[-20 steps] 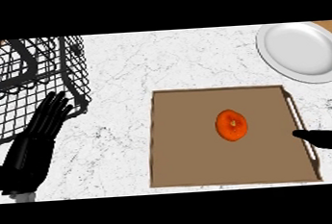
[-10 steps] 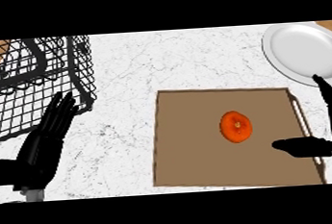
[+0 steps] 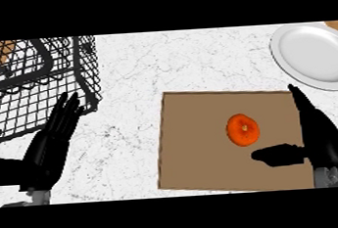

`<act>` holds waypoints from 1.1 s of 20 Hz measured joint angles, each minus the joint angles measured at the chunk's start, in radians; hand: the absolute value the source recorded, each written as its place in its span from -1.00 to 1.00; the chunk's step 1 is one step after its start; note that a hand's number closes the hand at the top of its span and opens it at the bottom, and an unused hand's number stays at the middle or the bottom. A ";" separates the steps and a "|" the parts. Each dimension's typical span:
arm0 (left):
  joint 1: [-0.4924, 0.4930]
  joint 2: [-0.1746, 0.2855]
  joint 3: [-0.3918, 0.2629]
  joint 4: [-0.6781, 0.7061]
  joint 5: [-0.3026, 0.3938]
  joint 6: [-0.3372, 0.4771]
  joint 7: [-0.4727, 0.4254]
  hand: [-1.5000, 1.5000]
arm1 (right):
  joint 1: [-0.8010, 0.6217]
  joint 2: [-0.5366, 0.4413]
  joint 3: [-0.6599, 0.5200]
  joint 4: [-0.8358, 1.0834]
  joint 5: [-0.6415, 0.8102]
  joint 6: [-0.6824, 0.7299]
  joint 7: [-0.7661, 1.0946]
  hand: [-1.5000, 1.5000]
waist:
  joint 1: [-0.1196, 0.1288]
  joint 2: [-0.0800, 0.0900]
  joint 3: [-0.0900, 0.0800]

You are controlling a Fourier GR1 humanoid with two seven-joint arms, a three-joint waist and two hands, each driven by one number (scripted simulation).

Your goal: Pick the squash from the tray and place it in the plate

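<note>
White, black-veined counter (image 3: 197,60) from the head view, looked at steeply from above. At the view's right, over the right edge of a brown tray (image 3: 195,134), the right hand (image 3: 322,138): open, with straight fingers (image 3: 302,103) pointing away from the robot and the thumb (image 3: 276,154) stuck out sideways to its left. Holds nothing. Just left of that hand, a little beyond the thumb's tip and apart from it, the orange squash (image 3: 242,129), lying on the tray, touched by neither hand. Beyond the right hand's fingertips, off the tray and on the counter, a white plate (image 3: 317,55), well apart from the squash and cut by the view's right edge. Far to the left of the right hand, across the tray and a strip of counter, the left hand (image 3: 51,147): open too, fingers straight and pointing away from the robot, resting near the view's lower left. Grips nothing. Just beyond and beside its fingertips, the near corner of a black wire basket (image 3: 32,80), filling the upper left; cannot tell whether fingertips and wire touch.
</note>
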 measured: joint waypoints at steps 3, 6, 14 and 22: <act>0.000 -0.001 0.002 0.005 -0.002 -0.004 -0.004 0.00 | -0.014 0.028 0.027 0.001 0.032 0.003 0.025 -1.00 | 0.002 -0.001 0.001; -0.001 -0.004 0.001 0.008 -0.008 -0.003 -0.008 0.00 | -0.023 0.050 0.050 0.027 0.071 0.004 0.036 -1.00 | 0.002 0.000 0.002; 0.004 -0.007 0.002 0.005 -0.012 -0.006 -0.006 0.00 | -0.051 0.096 0.075 0.101 0.162 0.019 0.062 -1.00 | 0.001 0.000 0.003; 0.007 -0.016 0.000 0.002 -0.020 -0.003 -0.006 0.00 | -0.061 0.147 0.076 0.190 0.191 0.025 0.049 -1.00 | 0.001 0.002 0.005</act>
